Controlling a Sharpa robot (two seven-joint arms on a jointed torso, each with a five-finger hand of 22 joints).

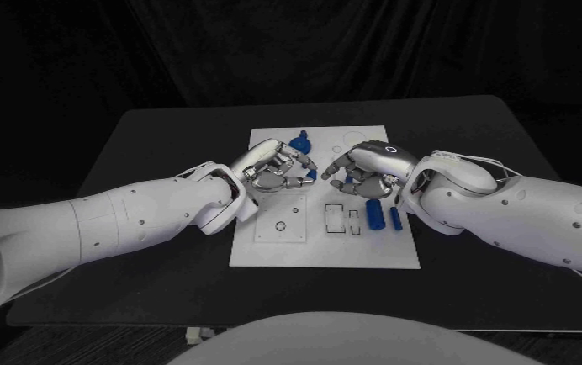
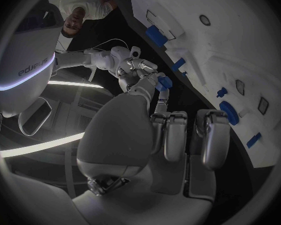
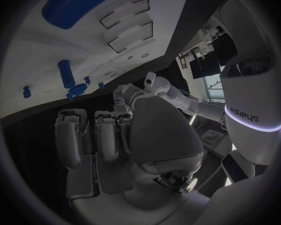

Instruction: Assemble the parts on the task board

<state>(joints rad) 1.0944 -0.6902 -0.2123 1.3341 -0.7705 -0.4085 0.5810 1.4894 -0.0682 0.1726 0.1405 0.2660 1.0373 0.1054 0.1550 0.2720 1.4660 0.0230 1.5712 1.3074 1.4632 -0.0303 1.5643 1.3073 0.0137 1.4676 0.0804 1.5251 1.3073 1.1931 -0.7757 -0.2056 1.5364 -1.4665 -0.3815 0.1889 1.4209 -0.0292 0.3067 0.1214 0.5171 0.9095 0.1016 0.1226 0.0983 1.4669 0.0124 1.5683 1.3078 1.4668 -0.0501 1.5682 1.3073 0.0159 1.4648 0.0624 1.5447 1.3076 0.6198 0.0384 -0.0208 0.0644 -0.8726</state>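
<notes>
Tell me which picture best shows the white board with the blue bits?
The head view: the task board lies whole and flat there, with both hands over its middle. The left wrist view and the right wrist view each show only a curved, slanted part of it.

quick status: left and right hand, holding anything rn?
Left hand: over the task board, fingers curled; a hold cannot be told.
Right hand: closed, with nothing visible between its fingers.
</notes>
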